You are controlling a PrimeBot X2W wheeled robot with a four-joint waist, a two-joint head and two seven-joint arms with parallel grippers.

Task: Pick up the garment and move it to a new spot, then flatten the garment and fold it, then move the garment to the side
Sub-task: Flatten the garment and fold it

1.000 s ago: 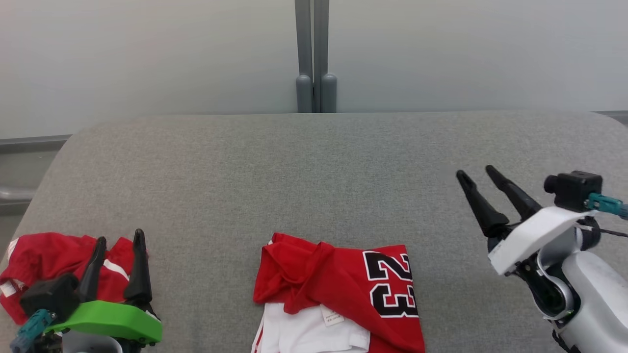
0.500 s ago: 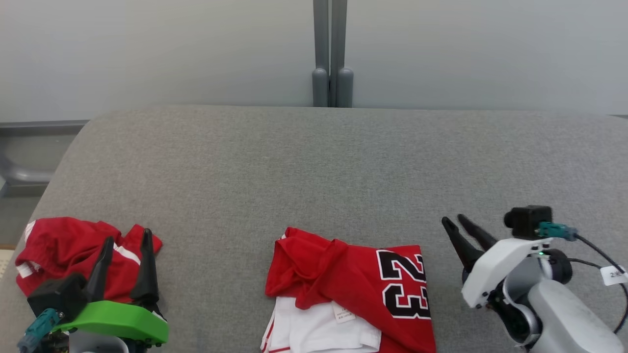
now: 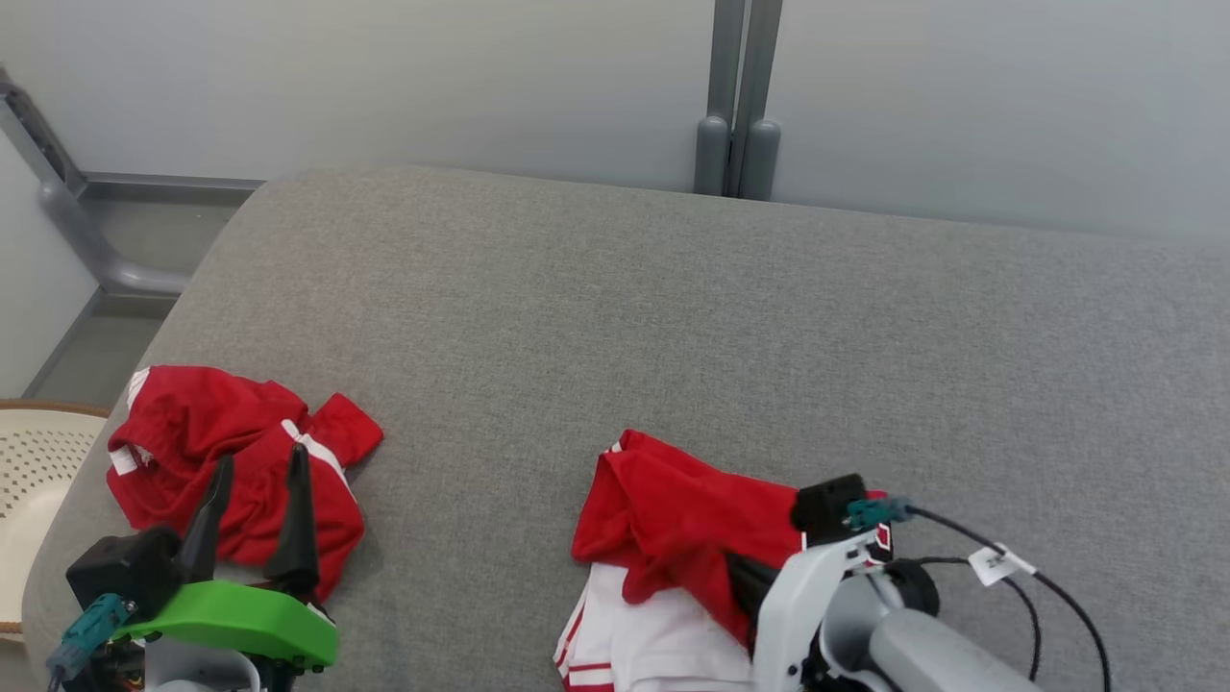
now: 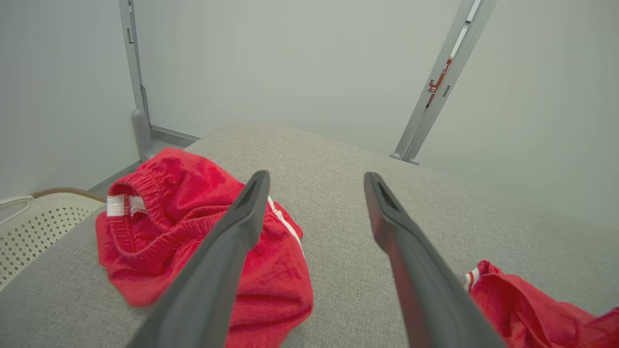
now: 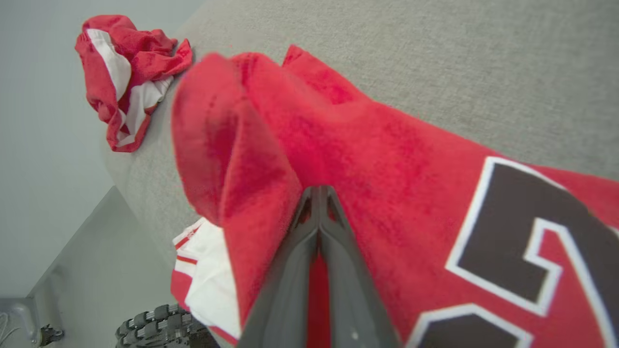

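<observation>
The garment (image 3: 673, 509) is a red jersey with a black number and a white underside, lying bunched at the front of the grey cushion (image 3: 673, 317). My right gripper (image 3: 748, 580) is down on its right part, covering the number in the head view. In the right wrist view my right gripper (image 5: 319, 191) has its fingers pressed together, with the garment's (image 5: 387, 159) red cloth pinched between them. My left gripper (image 3: 261, 457) stands open at the lower left with nothing between its fingers. In the left wrist view my left gripper (image 4: 316, 175) hovers just above the cushion.
Crumpled red shorts (image 3: 221, 452) with white trim lie at the cushion's left end, partly under my left fingers (image 4: 232, 241). A cream perforated basket (image 3: 29, 481) sits beyond the left edge. A grey post (image 3: 735, 125) stands behind against the pale wall.
The camera has tilted and swung left. My right gripper came down from the right onto the jersey and shut on its cloth. My left gripper stayed open over the shorts.
</observation>
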